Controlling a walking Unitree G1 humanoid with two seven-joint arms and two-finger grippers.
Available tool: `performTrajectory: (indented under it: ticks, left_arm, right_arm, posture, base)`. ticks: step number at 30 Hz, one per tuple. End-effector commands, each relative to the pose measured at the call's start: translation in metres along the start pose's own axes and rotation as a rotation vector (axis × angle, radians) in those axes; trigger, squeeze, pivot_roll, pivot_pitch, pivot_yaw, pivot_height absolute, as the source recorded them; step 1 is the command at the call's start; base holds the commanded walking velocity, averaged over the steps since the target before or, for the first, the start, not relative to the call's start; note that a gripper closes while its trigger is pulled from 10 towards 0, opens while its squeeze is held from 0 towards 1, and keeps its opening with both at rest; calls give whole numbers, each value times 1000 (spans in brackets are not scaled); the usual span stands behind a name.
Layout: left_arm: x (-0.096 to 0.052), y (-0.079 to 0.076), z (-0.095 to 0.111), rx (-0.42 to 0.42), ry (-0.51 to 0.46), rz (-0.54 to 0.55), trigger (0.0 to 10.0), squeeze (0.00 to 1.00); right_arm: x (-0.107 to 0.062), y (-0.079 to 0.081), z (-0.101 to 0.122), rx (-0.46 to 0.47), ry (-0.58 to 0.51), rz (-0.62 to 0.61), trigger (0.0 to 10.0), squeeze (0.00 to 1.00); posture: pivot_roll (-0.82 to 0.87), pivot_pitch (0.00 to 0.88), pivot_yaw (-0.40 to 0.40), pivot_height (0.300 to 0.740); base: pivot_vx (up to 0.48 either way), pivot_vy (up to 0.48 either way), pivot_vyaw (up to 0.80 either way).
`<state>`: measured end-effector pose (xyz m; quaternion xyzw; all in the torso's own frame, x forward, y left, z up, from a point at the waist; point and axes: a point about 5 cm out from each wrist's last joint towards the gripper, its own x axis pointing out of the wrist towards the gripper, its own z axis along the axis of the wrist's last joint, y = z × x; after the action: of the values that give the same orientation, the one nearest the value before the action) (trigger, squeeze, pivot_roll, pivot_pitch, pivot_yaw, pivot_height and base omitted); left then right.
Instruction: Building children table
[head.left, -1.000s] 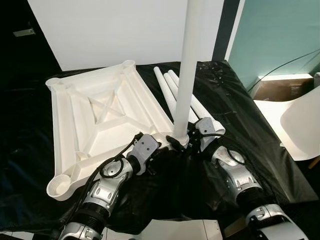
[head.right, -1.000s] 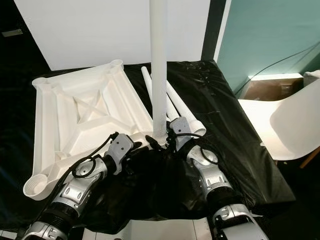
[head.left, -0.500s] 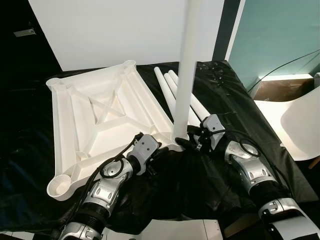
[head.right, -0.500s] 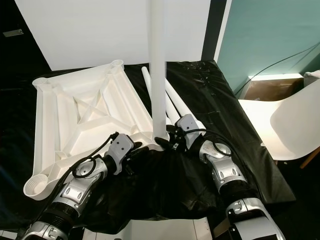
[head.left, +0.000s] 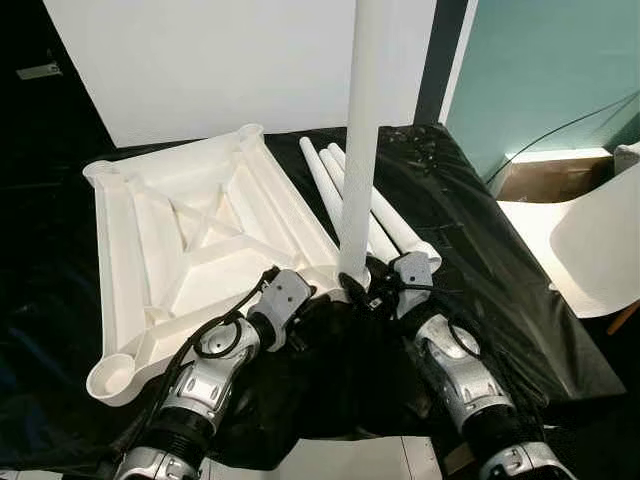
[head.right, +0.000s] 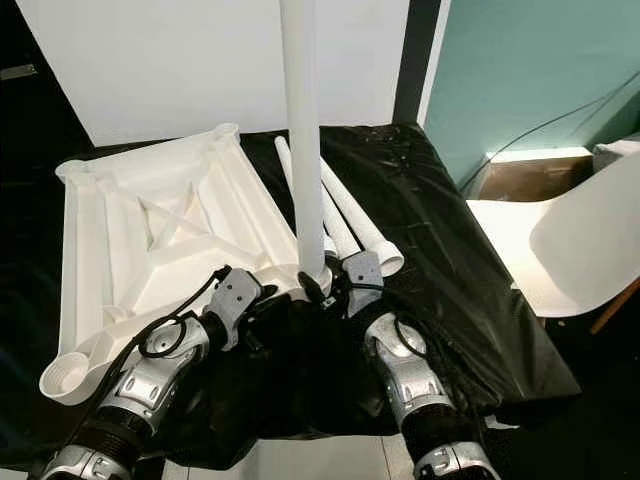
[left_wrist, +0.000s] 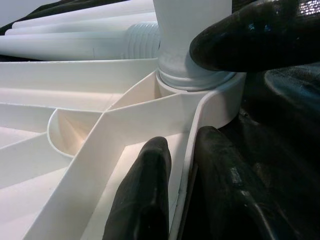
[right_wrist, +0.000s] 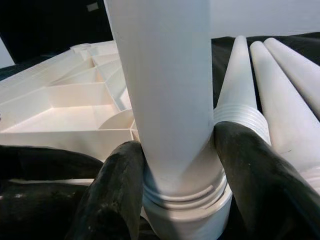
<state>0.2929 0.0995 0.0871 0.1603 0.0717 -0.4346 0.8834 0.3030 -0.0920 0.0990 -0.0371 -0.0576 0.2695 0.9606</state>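
A white children's tabletop (head.left: 200, 230) lies upside down on the black-covered table. One white leg (head.left: 358, 150) stands upright in the socket at its near right corner (left_wrist: 200, 85). My right gripper (head.left: 368, 290) is shut on the base of this leg (right_wrist: 165, 90), with one finger (right_wrist: 115, 190) on each side just above the threaded collar. My left gripper (head.left: 310, 305) is shut on the tabletop's rim (left_wrist: 187, 150) beside that corner, one finger (left_wrist: 145, 195) inside the rim and one outside. Three loose legs (head.left: 380, 215) lie side by side behind the corner.
A white chair (head.left: 590, 240) stands off the table's right edge, with a brown box (head.left: 540, 170) on the floor behind it. A large white board (head.left: 200, 60) leans at the back. Black cloth (head.left: 480, 230) covers the right part of the table.
My right forearm swung out to the right and has come back in, its fingers staying at the leg's base. The left arm has held still. The camera has shifted slightly.
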Motion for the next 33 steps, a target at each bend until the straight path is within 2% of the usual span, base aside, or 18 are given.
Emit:
performTrajectory:
  ticks: [1, 3, 4, 5, 7, 8, 9, 10, 13, 14, 15, 19, 26, 33]
  left_arm:
    - [1, -20, -25, -48, 115, -97, 10000, 0]
    - [1, -20, -25, -47, 115, -98, 10000, 0]
    - [2, -20, -25, -47, 114, -99, 10000, 0]
    - [2, -21, -25, -47, 114, -100, 10000, 0]
    - [2, -21, -25, -47, 114, -100, 10000, 0]
    - [2, -21, -24, -47, 113, -100, 10000, 0]
    - [2, -21, -24, -47, 113, -100, 10000, 0]
    - [1, -21, -25, -48, 113, -100, 10000, 0]
    - [1, -21, -25, -49, 115, -98, 10000, 0]
    - [1, -20, -25, -47, 116, -98, 10000, 0]
    - [1, -20, -25, -47, 116, -98, 10000, 0]
    - [2, -19, -25, -44, 117, -99, 10000, 0]
    - [2, -19, -25, -37, 120, -107, 10000, 0]
    - [4, -18, -25, -31, 121, -108, 10000, 0]
  right_arm:
    - [1, -7, -3, -1, 12, -126, 0, 0]
    - [3, -10, -1, -5, 5, -154, 0, 0]
    - [4, -11, 1, -11, 4, -160, 3647, 0]
    - [5, -12, 2, -21, 4, -148, 10000, 0]
    - [5, -12, 2, -21, 4, -148, 10000, 0]
    - [5, -13, 2, -24, 5, -127, 10000, 690]
    - [5, -13, 2, -24, 5, -127, 10000, 690]
    - [5, -14, 3, -21, 7, -90, 10000, 1000]
    - [5, -15, 5, -31, 9, -18, 10000, 1000]
    - [6, -16, 6, -48, 12, 29, 10000, 0]
    - [6, -16, 6, -48, 12, 29, 10000, 0]
    - [6, -23, 11, -116, 26, 171, 10000, 0]
    - [7, -34, 14, -160, 87, 280, 10000, 0]
    - [6, -37, 7, -132, 124, 238, 10000, 0]
  posture:
    - [41, 0, 10, 740]
    - [40, 0, 9, 740]
    - [39, 0, 9, 740]
    - [40, 0, 9, 740]
    - [40, 0, 9, 740]
    - [42, 0, 8, 740]
    - [42, 0, 8, 740]
    - [41, 0, 8, 740]
    - [39, 0, 8, 740]
    - [39, 0, 8, 740]
    - [39, 0, 8, 740]
    - [36, 0, 9, 740]
    - [28, 0, 8, 740]
    - [28, 0, -2, 740]
  base:
    - [0, 0, 0]
    - [0, 0, 0]
    - [0, 0, 0]
    - [0, 0, 0]
    - [0, 0, 0]
    - [0, 0, 0]
    - [0, 0, 0]
    - [0, 0, 0]
    - [0, 0, 0]
    - [0, 0, 0]
    - [0, 0, 0]
    - [0, 0, 0]
    - [0, 0, 0]
    - [0, 0, 0]
